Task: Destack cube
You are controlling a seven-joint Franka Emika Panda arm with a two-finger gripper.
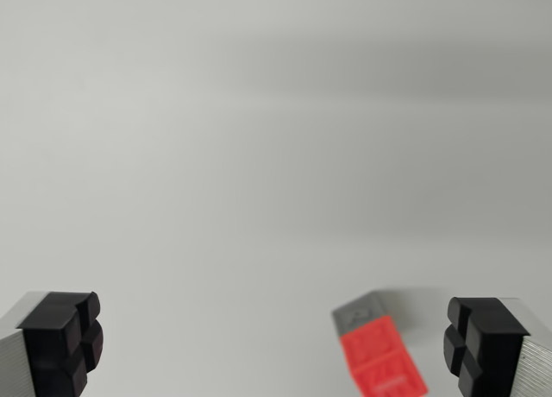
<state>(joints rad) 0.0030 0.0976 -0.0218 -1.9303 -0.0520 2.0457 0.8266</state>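
Gripper (272, 349) spread wide, holding nothing; red cube (384, 362) on grey cube (362, 311) off-centre, near my right finger (474, 345).

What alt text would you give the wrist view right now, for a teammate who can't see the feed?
An open gripper hangs over a plain pale grey surface, its two black pads in the bottom corners with nothing between them. Near the pad on the wrist view's right lies a blurred red block with a grey block at its far end.
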